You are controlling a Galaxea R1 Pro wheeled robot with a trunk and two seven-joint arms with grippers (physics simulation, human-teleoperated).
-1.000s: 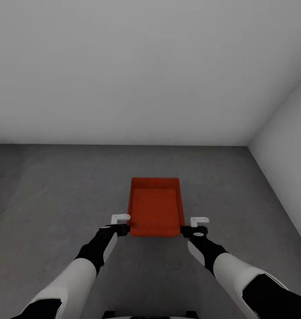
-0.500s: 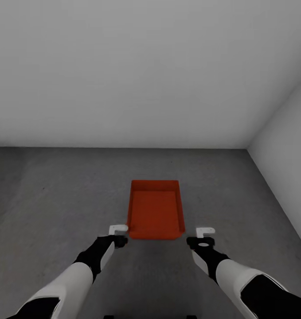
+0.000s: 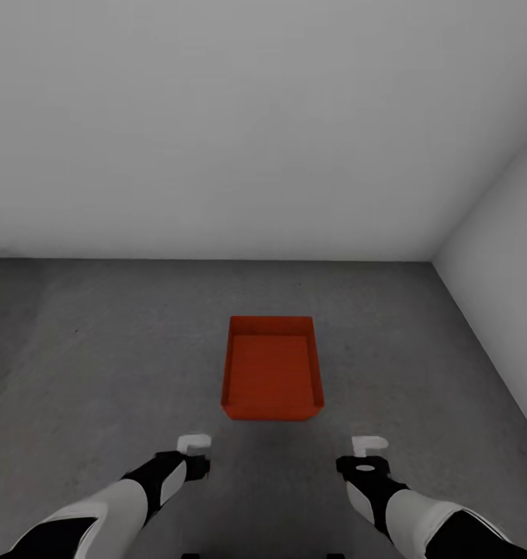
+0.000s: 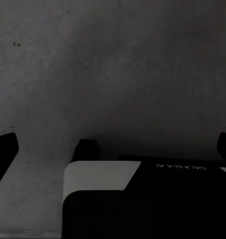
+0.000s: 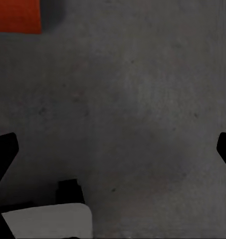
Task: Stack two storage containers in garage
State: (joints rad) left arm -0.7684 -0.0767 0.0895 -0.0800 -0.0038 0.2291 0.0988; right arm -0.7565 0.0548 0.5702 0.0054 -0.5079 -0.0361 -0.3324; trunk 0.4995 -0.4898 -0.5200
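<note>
One orange-red storage container [image 3: 271, 369] sits open-topped on the dark grey concrete floor [image 3: 100, 365] of the garage, straight ahead of me. A corner of the container [image 5: 15, 15] also shows in the right wrist view. The other container is out of view. My left gripper [image 3: 193, 445] hangs open above the floor, short of the box's near left corner and apart from it. My right gripper [image 3: 369, 446] is open too, short of the near right corner. Nothing lies between either pair of fingers.
A plain white-grey wall [image 3: 216, 132] rises behind the container and a side wall [image 3: 504, 256] closes in on the right. My own base [image 4: 142, 199], black and white, shows under the left gripper.
Both grippers have drawn back toward me from the container's near corners, where they stood a second ago. The container rests on the floor.
</note>
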